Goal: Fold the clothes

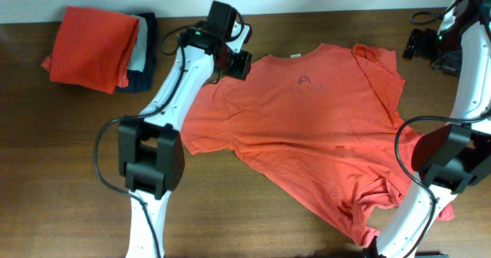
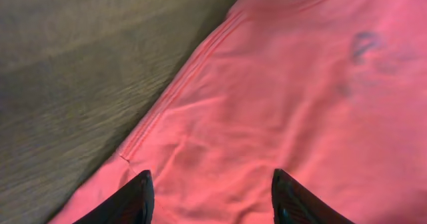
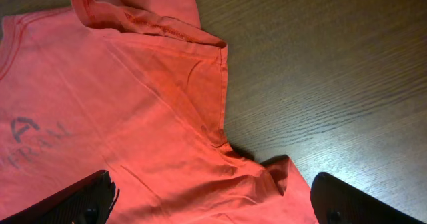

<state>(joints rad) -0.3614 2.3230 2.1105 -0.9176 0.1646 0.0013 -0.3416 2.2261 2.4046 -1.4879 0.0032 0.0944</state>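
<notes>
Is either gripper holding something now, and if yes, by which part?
Nothing is held. The left gripper and the right gripper are open, with none of the coral-red cotton T-shirt pinched.

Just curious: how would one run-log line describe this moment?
T-shirt spread out, unfolded | left gripper open over its edge | right gripper open

left arm (image 1: 175, 85): white links rise from a black joint block near the front edge and reach toward the far side, leaning to the robot's right.
left gripper (image 1: 238, 61): black, tipped downward at the arm's far end.
left gripper, wrist view (image 2: 210, 187): two dark fingers (image 2: 133, 201) stand moderately apart, nothing pinched between them.
right arm (image 1: 469, 81): white links climb from a black joint block to the far corner.
right gripper (image 1: 418, 44): black, pointing toward the left arm's side.
right gripper, wrist view (image 3: 210, 194): fingers (image 3: 80, 201) spread very wide, nothing between them.
</notes>
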